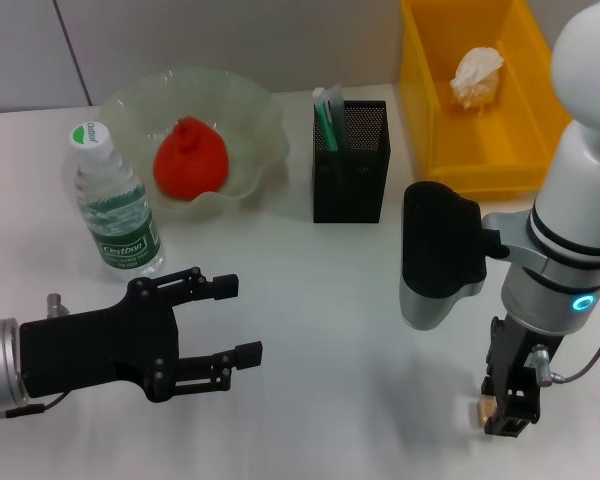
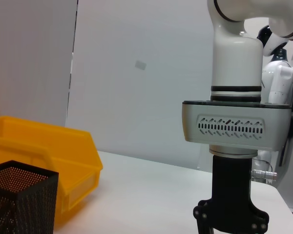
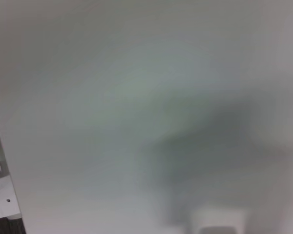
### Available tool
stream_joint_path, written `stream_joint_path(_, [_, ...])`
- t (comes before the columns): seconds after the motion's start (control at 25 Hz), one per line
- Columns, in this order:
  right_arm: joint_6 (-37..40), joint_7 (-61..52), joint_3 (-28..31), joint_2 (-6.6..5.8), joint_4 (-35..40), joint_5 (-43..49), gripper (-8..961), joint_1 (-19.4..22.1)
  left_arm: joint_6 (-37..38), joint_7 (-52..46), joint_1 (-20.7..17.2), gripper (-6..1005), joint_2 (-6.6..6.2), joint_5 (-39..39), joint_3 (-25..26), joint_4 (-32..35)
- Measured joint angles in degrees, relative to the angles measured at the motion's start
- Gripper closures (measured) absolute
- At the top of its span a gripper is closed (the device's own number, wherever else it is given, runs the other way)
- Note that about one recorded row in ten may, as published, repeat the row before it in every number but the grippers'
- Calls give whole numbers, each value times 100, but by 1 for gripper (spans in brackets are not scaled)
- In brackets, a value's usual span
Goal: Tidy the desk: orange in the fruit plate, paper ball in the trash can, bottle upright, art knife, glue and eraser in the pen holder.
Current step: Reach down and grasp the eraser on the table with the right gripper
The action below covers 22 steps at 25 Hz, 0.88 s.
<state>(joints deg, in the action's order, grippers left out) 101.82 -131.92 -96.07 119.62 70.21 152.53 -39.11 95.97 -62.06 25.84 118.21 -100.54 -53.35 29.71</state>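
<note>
1. My right gripper (image 1: pixel 507 415) points straight down at the white table (image 1: pixel 320 330), near its front edge, fingers closed on the small tan-beige rectangular eraser (image 1: pixel 482 410).
2. My left gripper (image 1: pixel 235 320) hovers level, low over the table, jaws spread wide and empty.
3. The black square mesh pen holder (image 1: pixel 351 165) stands well apart, beside the bright-yellow rectangular trash can (image 1: pixel 430 120).
</note>
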Motion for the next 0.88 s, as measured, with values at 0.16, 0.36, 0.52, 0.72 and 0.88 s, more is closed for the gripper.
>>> stream_joint_path(0.16, [-33, 0, -33, 0, -4, 3, 559, 2, 0, -3, 0, 201, 0, 0, 3, 0])
stream_joint_path(0.36, [-60, -1, -107, 0, -23, 11, 575, 4, 0, -3, 0, 201, 0, 0, 9, 0])
stream_joint_path(0.52, [-59, 0, -127, 0, -26, 14, 587, -3, 0, -4, 0, 201, 0, 0, 14, 0])
stream_joint_path(0.72, [-59, -1, -136, 0, -26, 14, 603, -2, 0, -7, 0, 201, 0, 0, 16, 0])
stream_joint_path(0.88, [-58, 0, -141, -1, -26, 14, 616, -1, 0, -6, 0, 201, 0, 0, 19, 0])
